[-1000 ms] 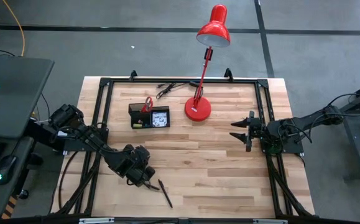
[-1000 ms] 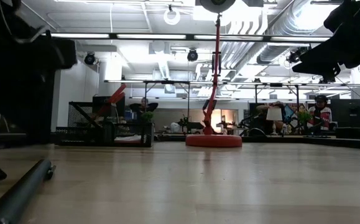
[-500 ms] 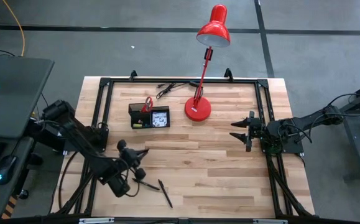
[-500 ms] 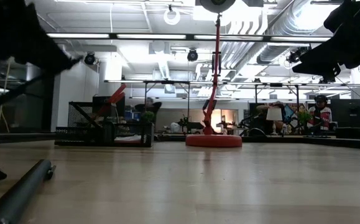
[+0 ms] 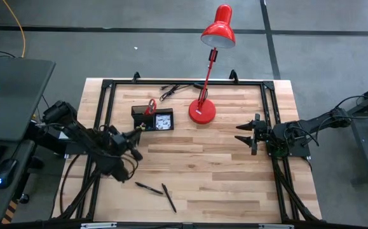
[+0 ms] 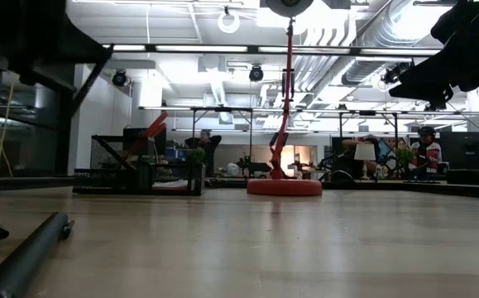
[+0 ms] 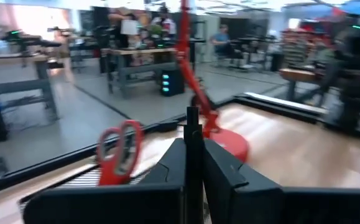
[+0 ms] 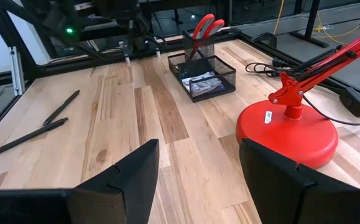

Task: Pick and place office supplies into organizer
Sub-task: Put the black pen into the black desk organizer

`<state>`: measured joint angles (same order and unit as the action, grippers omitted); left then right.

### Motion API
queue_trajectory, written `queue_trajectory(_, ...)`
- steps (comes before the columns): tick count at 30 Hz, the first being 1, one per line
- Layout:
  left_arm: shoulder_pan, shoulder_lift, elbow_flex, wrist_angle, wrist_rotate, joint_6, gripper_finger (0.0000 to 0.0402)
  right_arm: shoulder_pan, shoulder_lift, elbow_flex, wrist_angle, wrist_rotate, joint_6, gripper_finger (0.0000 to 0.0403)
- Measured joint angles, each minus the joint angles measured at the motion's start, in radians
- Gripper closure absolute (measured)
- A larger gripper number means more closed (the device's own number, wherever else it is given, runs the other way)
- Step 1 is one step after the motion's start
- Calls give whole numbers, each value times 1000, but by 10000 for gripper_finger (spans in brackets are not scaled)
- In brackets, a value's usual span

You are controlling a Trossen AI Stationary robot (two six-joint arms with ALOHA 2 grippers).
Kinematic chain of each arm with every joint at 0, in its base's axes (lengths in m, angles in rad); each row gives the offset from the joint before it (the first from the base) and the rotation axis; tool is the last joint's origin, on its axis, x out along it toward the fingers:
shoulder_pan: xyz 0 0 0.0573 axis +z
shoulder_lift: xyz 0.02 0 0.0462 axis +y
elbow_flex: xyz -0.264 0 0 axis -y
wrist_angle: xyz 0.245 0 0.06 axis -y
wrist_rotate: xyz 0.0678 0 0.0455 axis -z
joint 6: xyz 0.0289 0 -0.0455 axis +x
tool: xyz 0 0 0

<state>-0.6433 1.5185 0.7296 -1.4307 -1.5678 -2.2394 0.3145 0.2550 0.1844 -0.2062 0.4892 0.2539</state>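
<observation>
Black pen [image 7: 193, 155] clenched upright in my left claw [image 5: 135, 133], just at seven o'clock of the organizer [image 5: 152, 119]; my right claw [image 5: 246, 132] waited, fingers spread.

grey floor [image 5: 171, 57], ceiling ducts [image 6: 371, 25], black desk [image 5: 9, 95] beside table

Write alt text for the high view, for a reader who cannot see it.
Seen from above, the left gripper holds a black pen beside the black organizer, which already contains red-handled scissors. Two more pens lie on the wooden table; the right gripper waits open near a red lamp.
</observation>
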Motion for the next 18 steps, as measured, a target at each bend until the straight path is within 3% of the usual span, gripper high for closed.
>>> queue_trajectory(6,184,0,-19,-10,-4,-81,390,0,0,0,0,0,0,187)
queue_trajectory(18,441,-62,84,-130,-3,-22,390,0,2,0,-9,2,0,187)
